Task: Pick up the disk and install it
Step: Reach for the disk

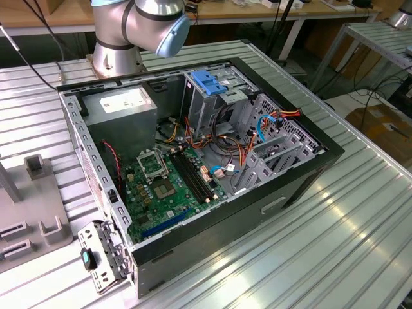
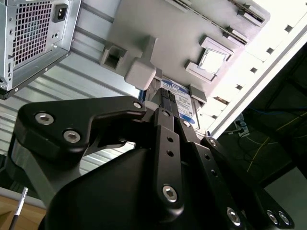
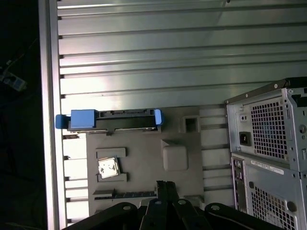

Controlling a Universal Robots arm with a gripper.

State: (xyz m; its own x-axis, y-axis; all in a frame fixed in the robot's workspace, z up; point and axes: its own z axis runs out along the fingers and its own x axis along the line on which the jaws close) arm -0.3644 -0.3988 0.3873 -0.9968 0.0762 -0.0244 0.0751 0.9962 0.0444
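Table: a ribbed silver metal table (image 1: 335, 244) fills the foreground, its slats running lengthwise.
Bench: a pale wooden workbench (image 1: 232, 11) on white legs stands behind the table's far edge.
Cables: dark cables (image 1: 278, 29) hang from the bench, just beyond the table.
Second table: another slatted metal table (image 1: 380, 38) stands off the table's far corner.
Floor: pale floor (image 1: 344, 96) lies beside the table, with a brown cardboard box (image 1: 380, 125) on it.
Light: bright glare streaks the table's slats.
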